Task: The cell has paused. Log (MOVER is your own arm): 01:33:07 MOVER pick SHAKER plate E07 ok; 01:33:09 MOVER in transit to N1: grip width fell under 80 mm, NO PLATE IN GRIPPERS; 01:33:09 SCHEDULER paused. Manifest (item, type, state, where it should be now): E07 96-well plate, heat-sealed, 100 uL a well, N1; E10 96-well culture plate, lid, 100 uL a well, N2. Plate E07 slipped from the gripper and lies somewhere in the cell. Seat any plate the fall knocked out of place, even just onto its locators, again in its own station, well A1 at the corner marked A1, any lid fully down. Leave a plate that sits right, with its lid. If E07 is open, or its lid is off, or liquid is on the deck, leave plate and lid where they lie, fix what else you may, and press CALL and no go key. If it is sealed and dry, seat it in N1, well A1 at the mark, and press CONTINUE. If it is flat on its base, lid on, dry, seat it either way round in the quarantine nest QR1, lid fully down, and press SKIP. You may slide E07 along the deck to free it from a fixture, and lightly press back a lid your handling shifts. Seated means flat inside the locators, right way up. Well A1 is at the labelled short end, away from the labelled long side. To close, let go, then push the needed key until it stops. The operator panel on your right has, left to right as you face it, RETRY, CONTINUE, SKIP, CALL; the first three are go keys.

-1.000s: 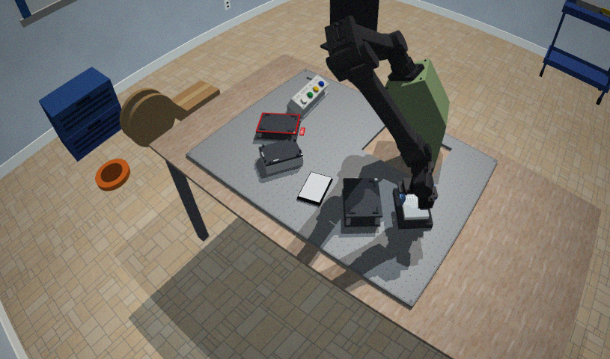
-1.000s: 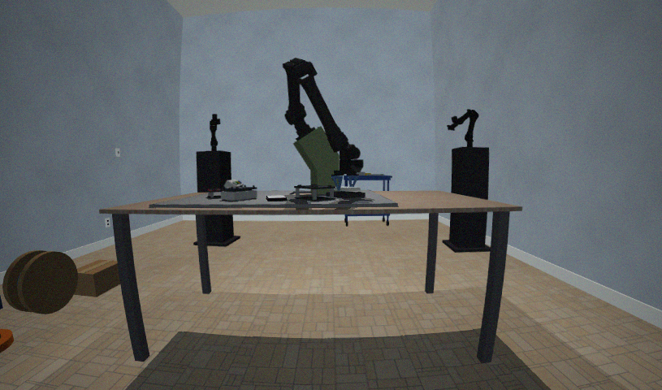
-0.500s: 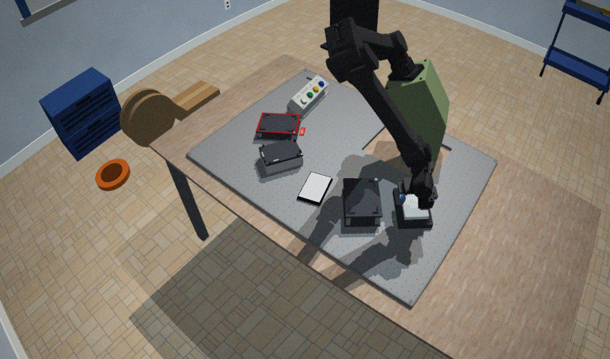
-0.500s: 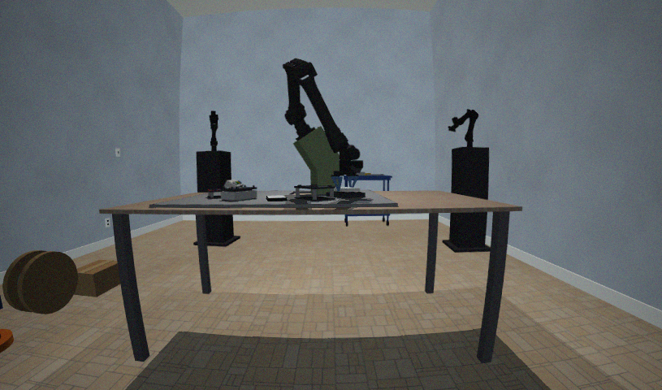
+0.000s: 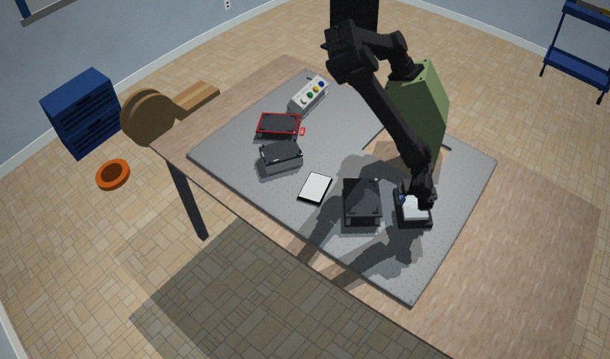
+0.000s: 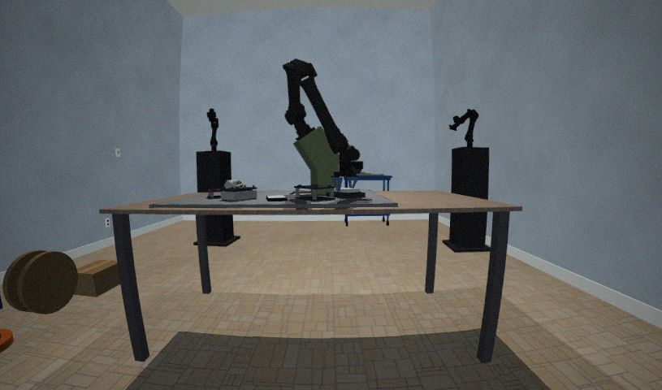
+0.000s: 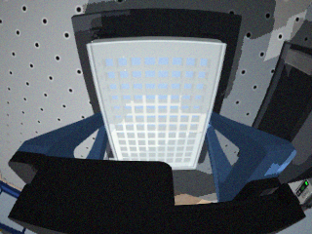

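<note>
Gripper clamped on white well plate, blue fingers at its long sides. Plate sits over black nest on right part of grey deck. Second white plate lies flat on deck, left of empty black nest. Key panel at back of deck.

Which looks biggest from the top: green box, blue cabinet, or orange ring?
1. Green box, though it stands taller, nearer the camera.
2. Blue cabinet.
3. Orange ring, clearly smallest.

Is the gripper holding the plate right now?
Yes. The blue fingers press both long sides of the white plate over a black nest.
</note>
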Robot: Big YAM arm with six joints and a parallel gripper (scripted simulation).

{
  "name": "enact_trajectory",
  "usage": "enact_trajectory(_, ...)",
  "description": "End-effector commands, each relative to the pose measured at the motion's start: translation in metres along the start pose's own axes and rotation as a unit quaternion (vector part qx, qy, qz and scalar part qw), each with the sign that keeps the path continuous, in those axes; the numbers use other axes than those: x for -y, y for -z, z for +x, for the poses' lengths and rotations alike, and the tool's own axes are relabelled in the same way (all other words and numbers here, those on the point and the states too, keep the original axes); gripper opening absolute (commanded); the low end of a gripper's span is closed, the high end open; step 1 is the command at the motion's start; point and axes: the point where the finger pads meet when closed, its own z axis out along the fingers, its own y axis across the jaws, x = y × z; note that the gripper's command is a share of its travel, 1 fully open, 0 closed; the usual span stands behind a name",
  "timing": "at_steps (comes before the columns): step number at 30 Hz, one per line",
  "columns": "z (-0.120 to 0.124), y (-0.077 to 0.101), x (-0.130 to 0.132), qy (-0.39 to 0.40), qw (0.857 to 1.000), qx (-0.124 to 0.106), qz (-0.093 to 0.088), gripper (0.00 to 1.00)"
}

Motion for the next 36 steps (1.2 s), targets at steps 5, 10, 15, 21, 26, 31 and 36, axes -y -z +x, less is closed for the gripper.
enact_trajectory(5,-0.0009,-0.0058,0.0018,0.001,1.0,0.002,0.002,0.0)
enact_trajectory(10,0.0011,-0.0066,0.0019,0.001,1.0,0.001,0.001,0.0)
enact_trajectory(15,-0.0044,0.0005,0.0017,0.002,1.0,0.007,0.002,0.0)
enact_trajectory(21,-0.0043,0.0004,0.0017,0.002,1.0,0.007,0.002,1.0)
enact_trajectory(26,-0.0043,0.0004,0.0017,0.002,1.0,0.007,0.002,1.0)
enact_trajectory(31,-0.0043,0.0004,0.0017,0.002,1.0,0.007,0.002,1.0)
enact_trajectory(36,-0.0043,0.0004,0.0017,0.002,1.0,0.007,0.002,1.0)
